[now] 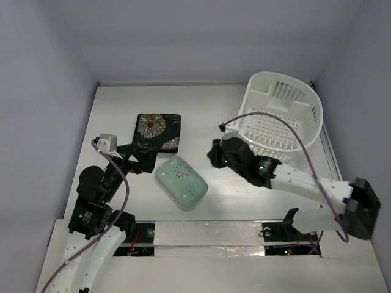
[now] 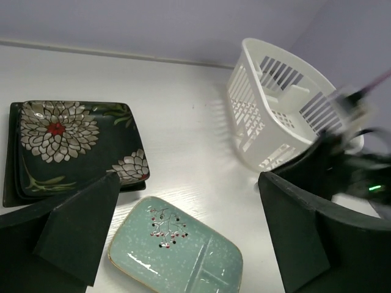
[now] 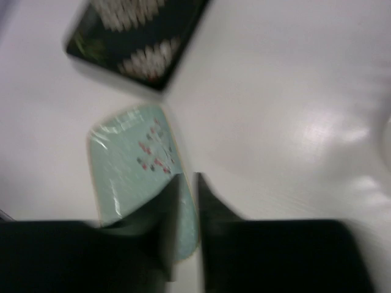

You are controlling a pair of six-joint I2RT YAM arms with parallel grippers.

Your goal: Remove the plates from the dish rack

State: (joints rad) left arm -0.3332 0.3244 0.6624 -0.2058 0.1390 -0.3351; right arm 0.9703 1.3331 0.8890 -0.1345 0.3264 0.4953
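- Nearest the left wrist camera, the left gripper (image 2: 186,189) is seen spread wide and released, with nothing held between its jaws.
- Just beyond that gap, the pale mint-green plate (image 2: 177,253) is set flat on the table (image 2: 183,91). Its long axis is angled from far-left to near-right in the overhead view.
- The black floral plates (image 2: 73,146) are stacked flat just beside the left gripper, near the mint plate. No teal plate can be made out.
- The right gripper (image 3: 187,201) is poised near the mint plate's other side, so that plate is flanked by both claws. Its jaws are drawn close with a slim gap and nothing is seen between them, but through the blur it cannot be told whether they are clenched.
- The dish rack (image 1: 281,116) is placed at the far right, well apart from the plates, and no plate is seen inside it.
- The unloading is judged complete or nearly so. Any further reach into the rack would be better made by the right arm, which is the nearer one.
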